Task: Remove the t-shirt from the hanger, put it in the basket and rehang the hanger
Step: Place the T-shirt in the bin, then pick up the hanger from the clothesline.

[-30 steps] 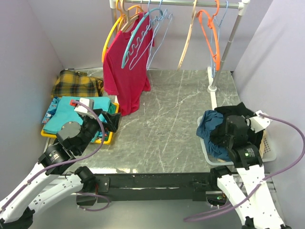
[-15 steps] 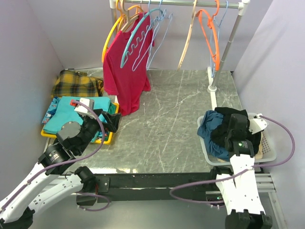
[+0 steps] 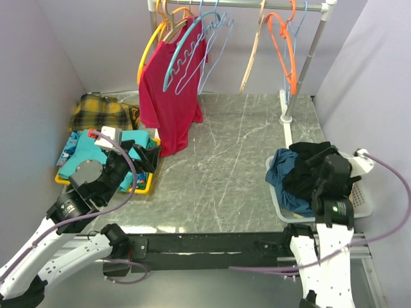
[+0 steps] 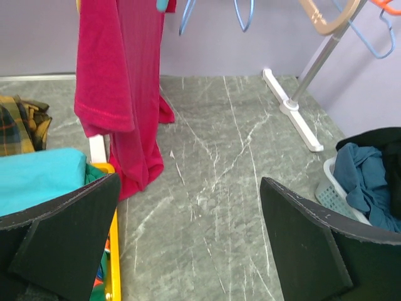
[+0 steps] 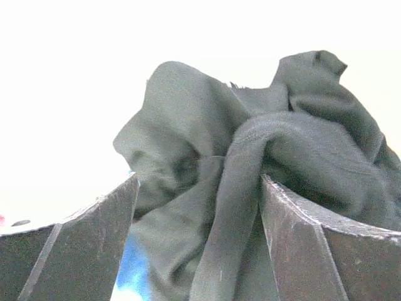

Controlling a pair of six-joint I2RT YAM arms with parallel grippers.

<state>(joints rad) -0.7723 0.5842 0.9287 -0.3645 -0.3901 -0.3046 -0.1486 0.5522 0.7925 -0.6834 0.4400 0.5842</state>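
From above, a red t-shirt (image 3: 168, 96) hangs from a bunch of hangers (image 3: 182, 45) at the left end of a rail (image 3: 257, 5). Which hanger carries it cannot be told. Its long axis is vertical, with the shoulders up at the rail and the hem pointing down toward the grey marbled worktop (image 3: 237, 154). The left end effector (image 3: 148, 158) sits well above a yellow tray (image 3: 144, 187) of teal clothes (image 3: 80, 162). The shirt hangs ahead of it and above it, with the hem near its fingers. The right end effector (image 3: 319, 168) is over a white basket (image 3: 365, 206) and points into a black garment (image 3: 308, 154). The shirt is well apart from it, across the worktop on its left.

In the left wrist view, the two dark fingers (image 4: 62, 244) are spread wide, with nothing between them. The shirt hangs ahead and a little to the left. A sleeve faces the camera, and the bunched hem comes down just beside the tray's far end. The rack foot (image 4: 294, 114) lies ahead to the right.

In the right wrist view, the fingers (image 5: 326, 251) also stand wide apart. Folds of the black garment fill the gap between them and lie against the right finger, but the cloth is not pinched. The background is washed out white.
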